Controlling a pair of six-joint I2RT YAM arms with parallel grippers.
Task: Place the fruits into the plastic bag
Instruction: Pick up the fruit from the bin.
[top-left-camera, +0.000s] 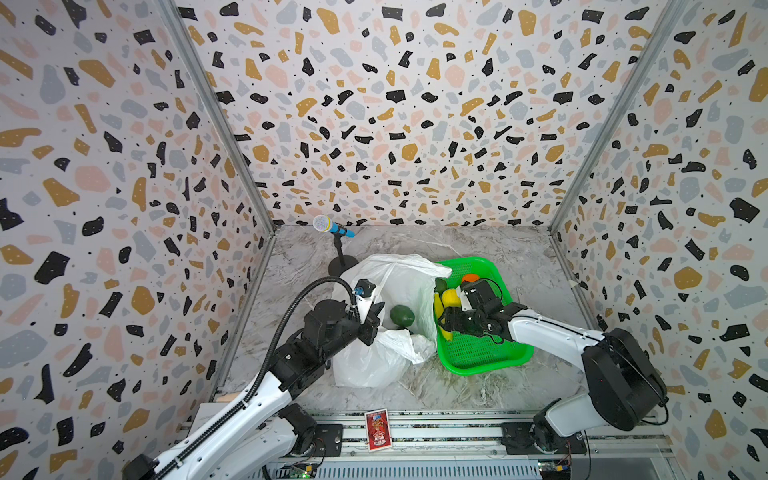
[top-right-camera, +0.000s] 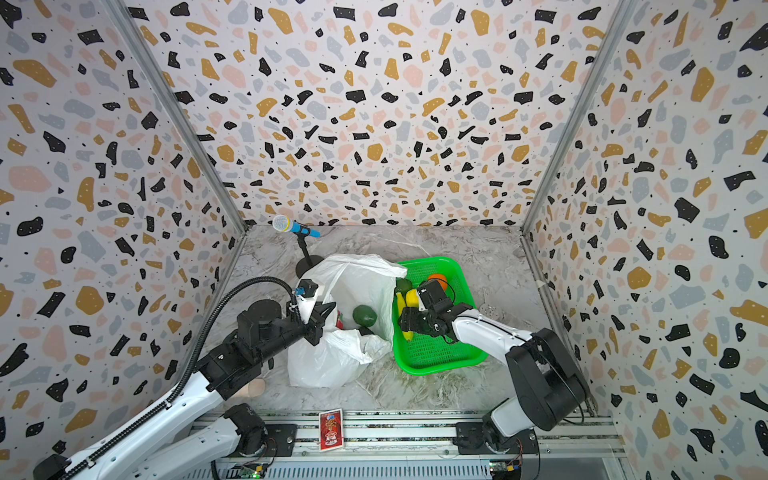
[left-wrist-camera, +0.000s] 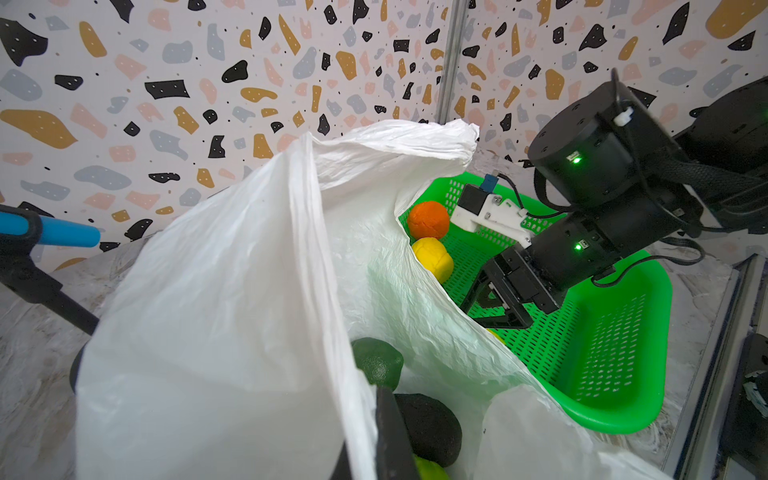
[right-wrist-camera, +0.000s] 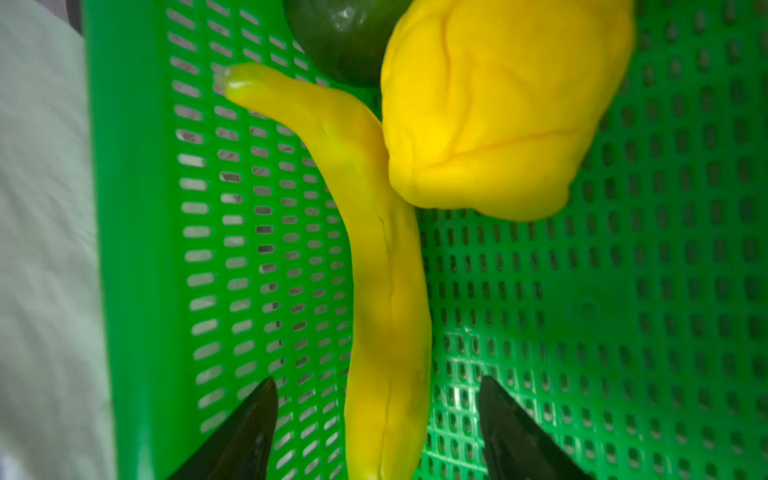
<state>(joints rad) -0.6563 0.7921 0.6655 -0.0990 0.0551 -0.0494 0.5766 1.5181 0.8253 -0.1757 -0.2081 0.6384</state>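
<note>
Straddling the banana (right-wrist-camera: 386, 270) along the tray's (right-wrist-camera: 602, 332) bag-side wall, the right gripper (right-wrist-camera: 376, 382) hangs with jaws apart. The fruit looks soft, light and slick, so pinch mid-length. The left gripper (top-left-camera: 374, 320) is clamped on the plastic bag (top-left-camera: 365, 365) rim, middle of the table (top-left-camera: 478, 386).
</note>
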